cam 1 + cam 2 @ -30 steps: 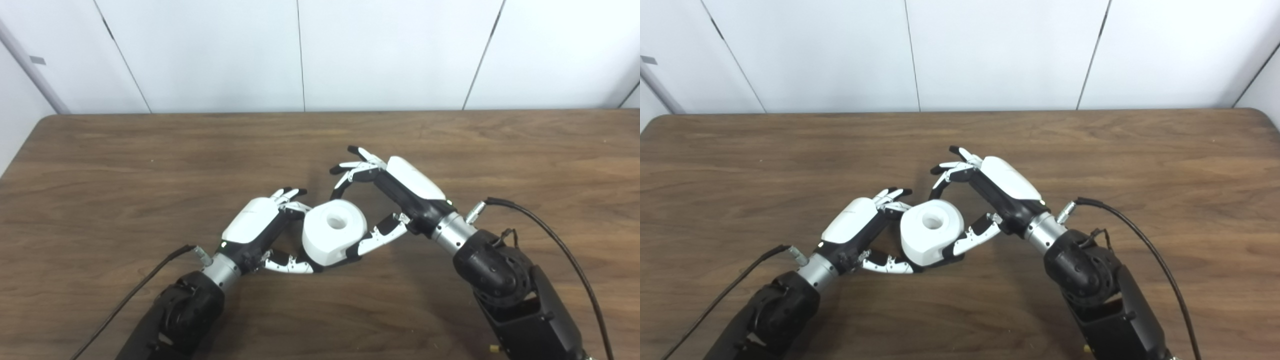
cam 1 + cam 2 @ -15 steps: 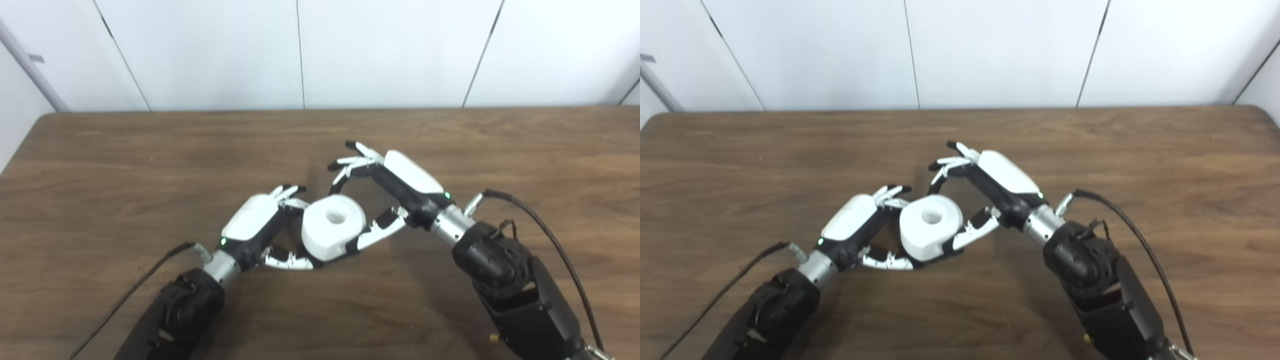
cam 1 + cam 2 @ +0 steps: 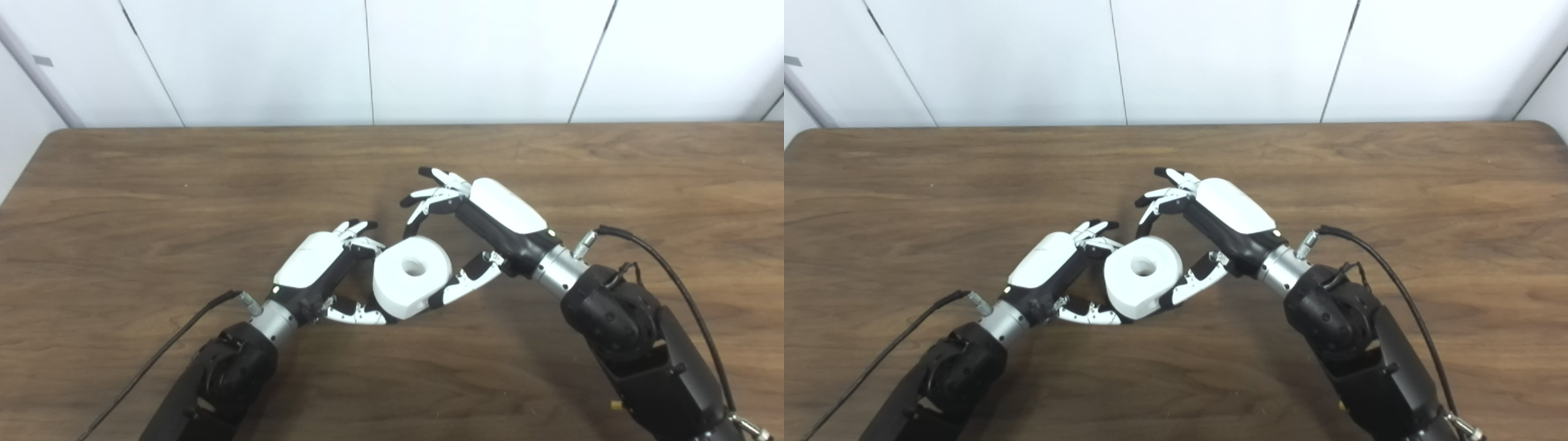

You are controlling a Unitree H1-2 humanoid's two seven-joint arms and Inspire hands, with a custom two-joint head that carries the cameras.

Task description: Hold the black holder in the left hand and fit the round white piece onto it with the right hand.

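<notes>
In your left eye view, the round white piece with a hole through its centre [image 3: 412, 277] sits near the middle of the brown wooden table [image 3: 122, 202], low over the surface, though you cannot tell whether it rests on the wood. Its flat holed face tips up and toward about 1 o'clock, so the axis through the hole leans that way; the piece is wider than it is thick. Your left hand [image 3: 320, 273] comes in from 7 o'clock, its white back turned up, with its thumb running under the near rim of the piece and its fingers [image 3: 357, 228] curled at the rim around 10 o'clock. It looks closed about something beneath or behind the piece, but the black holder itself is hidden, so you cannot tell what it clamps. Your right hand [image 3: 484, 229] reaches in from 4 o'clock. Its thumb [image 3: 460, 288] presses the piece's side at about 4 o'clock, and its fingers arch over the far rim near 12 o'clock, bracketing the piece.

In your right eye view, the same white piece [image 3: 1143, 276] shows its hole facing up toward you, still tipped to 1 o'clock. The left hand [image 3: 1048, 271] lies at its 9 o'clock side and the right hand [image 3: 1217, 215] at its 2 o'clock side, thumb on the rim.
</notes>
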